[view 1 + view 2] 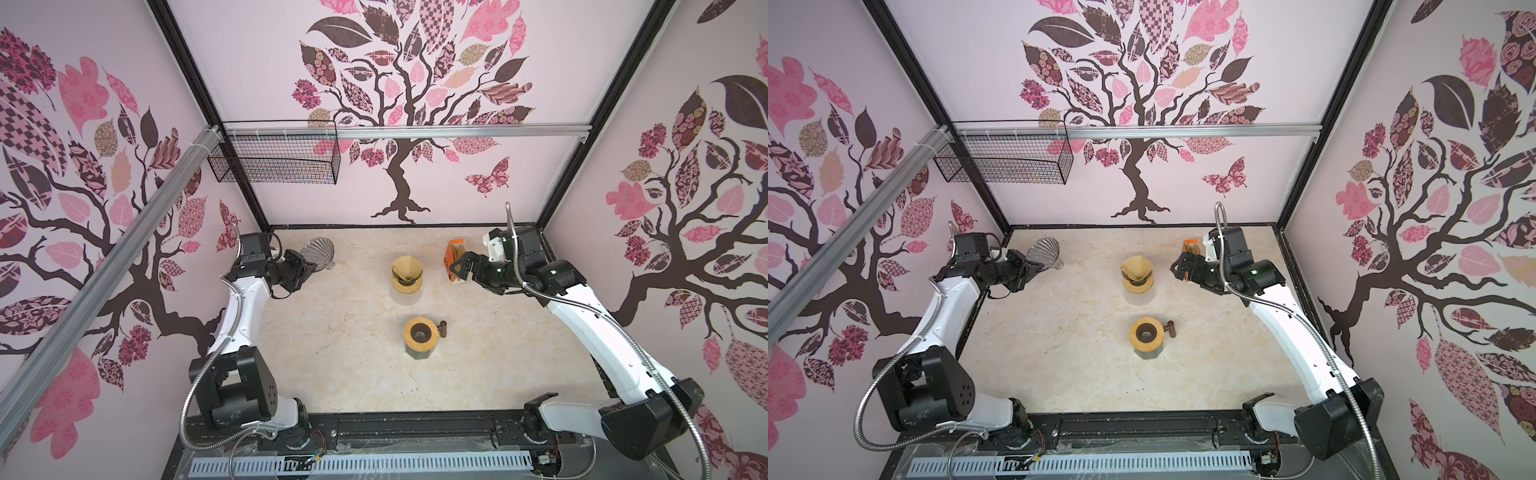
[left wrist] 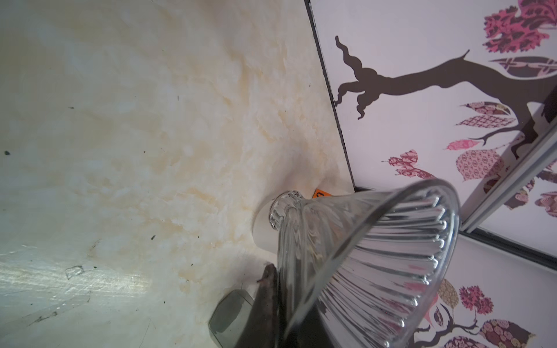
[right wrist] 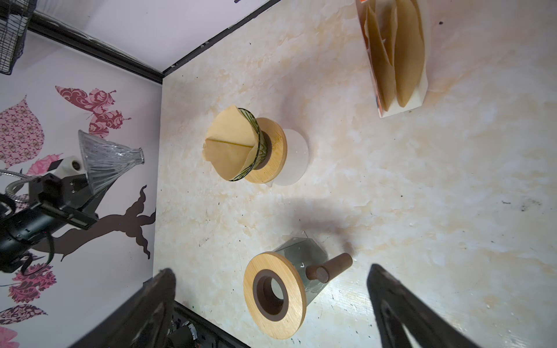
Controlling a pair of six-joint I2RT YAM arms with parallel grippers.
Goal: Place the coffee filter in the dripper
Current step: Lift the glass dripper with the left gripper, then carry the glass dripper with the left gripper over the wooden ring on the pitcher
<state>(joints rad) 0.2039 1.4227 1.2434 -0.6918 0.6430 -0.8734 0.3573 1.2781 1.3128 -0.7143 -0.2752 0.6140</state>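
Closest to your lens, the right gripper's black fingers [image 3: 144, 307] are standing spread as wide as they go, with nothing between them. In a top view that right gripper [image 1: 460, 265] is hovering to the right of the green dripper [image 3: 258, 144], just beside the filter box [image 1: 454, 251]. You are looking at a brown filter [image 3: 232, 144] that is already sitting inside the green dripper, its folded edge poking up above the rim. For that dripper I am judging the placing as done, or at most needing the paper pressed down to seat. Well to the left of the green dripper, the left gripper [image 1: 305, 269] is clamping tight on the wide end of a clear dripper [image 2: 376, 256]. It is holding the cone tilted on its side, off the table [image 1: 332, 365] as far as I can tell, and no paper is showing inside. In front of the green dripper a carafe [image 3: 301, 256] with a bare wooden collar is waiting. If the clear dripper is the one you are meaning, everything is remaining: setting it down, pulling a filter from the box, and dropping it in.
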